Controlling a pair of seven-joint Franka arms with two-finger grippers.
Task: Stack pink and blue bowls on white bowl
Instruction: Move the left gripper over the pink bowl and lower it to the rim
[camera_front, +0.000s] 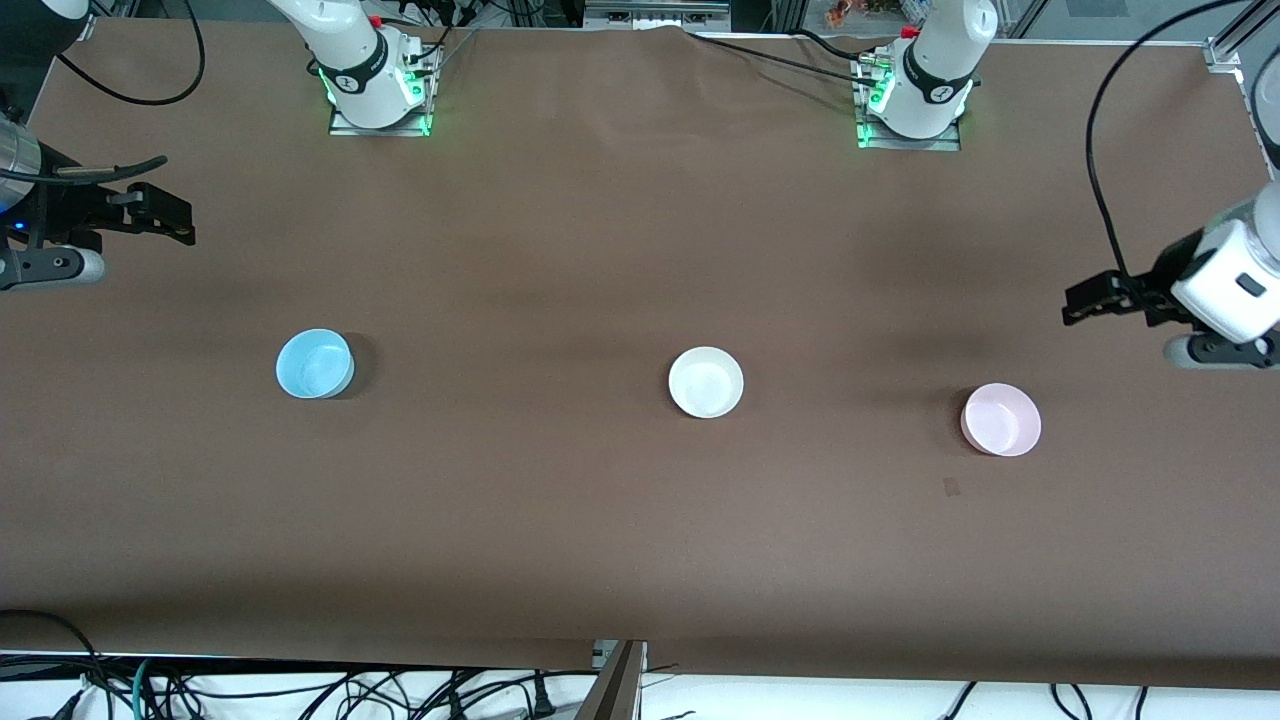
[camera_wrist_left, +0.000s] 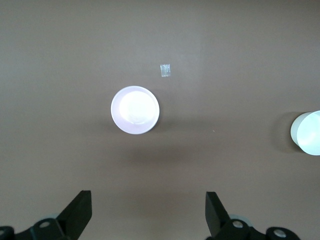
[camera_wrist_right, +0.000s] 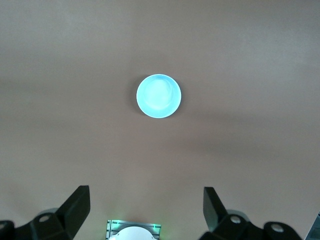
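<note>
the pink bowl (camera_front: 1001, 419) sits nearest on the brown tabletop (camera_front: 600, 530), toward the left arm's end; the white bowl (camera_front: 706, 381) mid-table; the blue bowl (camera_front: 314, 364) toward the right arm's end. the left hand (camera_front: 1072, 303) and the right hand (camera_front: 185, 222) hang wide open and empty over the tabletop's ends.

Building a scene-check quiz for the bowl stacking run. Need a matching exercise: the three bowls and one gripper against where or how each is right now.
Things:
1. blue bowl
2. white bowl
3. pink bowl
4. left gripper

Places or states:
A. between the other two bowls, mid-table
B. open, up in the air, holding nothing
C. alone toward the right arm's end of the table
D. toward the left arm's end, nearest the front camera of the three

Pairs: 1-C, 2-A, 3-D, 4-B
</note>
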